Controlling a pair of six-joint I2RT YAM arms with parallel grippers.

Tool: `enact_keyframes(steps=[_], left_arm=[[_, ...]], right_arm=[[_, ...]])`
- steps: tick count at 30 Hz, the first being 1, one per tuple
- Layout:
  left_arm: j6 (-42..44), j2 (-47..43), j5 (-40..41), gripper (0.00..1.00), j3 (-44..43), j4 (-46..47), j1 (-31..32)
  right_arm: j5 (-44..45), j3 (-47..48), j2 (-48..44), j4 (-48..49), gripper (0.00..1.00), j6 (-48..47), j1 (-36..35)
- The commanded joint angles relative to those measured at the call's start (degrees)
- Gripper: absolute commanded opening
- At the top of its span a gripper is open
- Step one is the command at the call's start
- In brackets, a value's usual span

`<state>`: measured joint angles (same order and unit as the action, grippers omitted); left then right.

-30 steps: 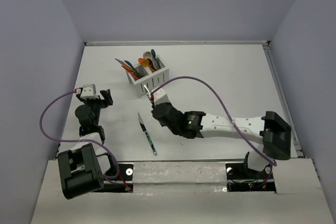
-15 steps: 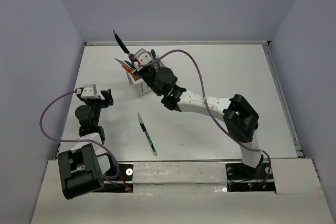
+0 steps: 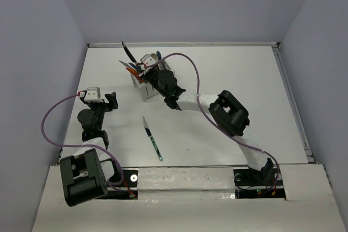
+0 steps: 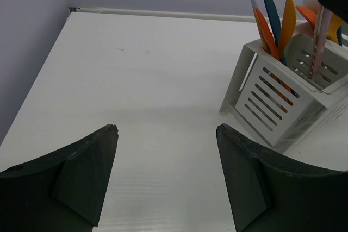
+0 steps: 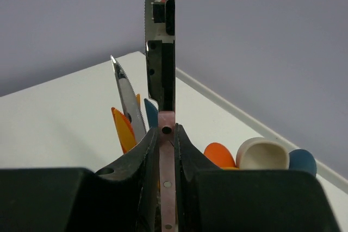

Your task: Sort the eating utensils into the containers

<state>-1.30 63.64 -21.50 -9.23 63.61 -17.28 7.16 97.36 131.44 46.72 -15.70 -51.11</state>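
Observation:
The white perforated caddy (image 3: 145,92) stands at the back left and holds several knives and spoons. My right gripper (image 3: 142,70) is above it, shut on the pink handle of a dark-bladed knife (image 3: 128,52), blade up. In the right wrist view the gripper (image 5: 166,131) clamps the pink handle (image 5: 166,188) below the dark blade (image 5: 160,42), with grey (image 5: 126,99), orange (image 5: 122,129) and blue (image 5: 150,113) knives and orange (image 5: 220,155), beige (image 5: 263,155) and blue (image 5: 302,161) spoons beyond. A teal-handled knife (image 3: 152,138) lies on the table. My left gripper (image 3: 106,102) is open and empty.
In the left wrist view my open gripper (image 4: 166,177) faces bare table, with the caddy (image 4: 272,107) to its right. The table's raised back edge (image 3: 185,44) runs just behind the caddy. Purple cables loop over both arms.
My right arm has swung from the middle of the table up to the caddy with the pink-handled knife, then lowered it a little. The left arm and the teal-handled knife have not moved.

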Motion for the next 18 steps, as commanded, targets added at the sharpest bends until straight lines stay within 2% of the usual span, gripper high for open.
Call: enact_keyframes(steps=[1, 8, 10, 11, 12, 15, 18], left_arm=[[1.04, -0.27, -0.83, 0.84, -0.43, 3.62, -0.21], [1.04, -0.18, -0.74, 0.84, -0.52, 3.62, -0.21], [1.04, -0.27, -0.74, 0.85, -0.52, 3.62, -0.21], [1.04, -0.18, -0.74, 0.85, -0.52, 3.62, -0.21], [1.04, -0.27, -0.74, 0.86, -0.52, 3.62, -0.21], [1.04, -0.27, -0.83, 0.87, -0.52, 3.62, -0.21], [1.04, -0.27, -0.83, 0.88, -0.52, 3.62, -0.21]], right_arm=[[-3.29, -2.61, -1.01, 7.77, 0.00, 4.89, -0.30], [-1.54, -7.36, -0.22, 9.36, 0.00, 5.78, -0.30], [-1.01, -8.58, -0.48, 9.09, 0.13, 4.46, -0.30], [-0.92, -9.03, -0.74, 9.00, 0.31, 4.11, -0.30], [-0.92, -9.55, -1.18, 8.74, 0.41, 3.93, -0.30], [-1.27, -11.57, -4.94, 7.08, 0.59, 2.96, -0.30], [-0.66, -13.77, -8.90, 5.14, 0.68, 0.07, -1.00]])
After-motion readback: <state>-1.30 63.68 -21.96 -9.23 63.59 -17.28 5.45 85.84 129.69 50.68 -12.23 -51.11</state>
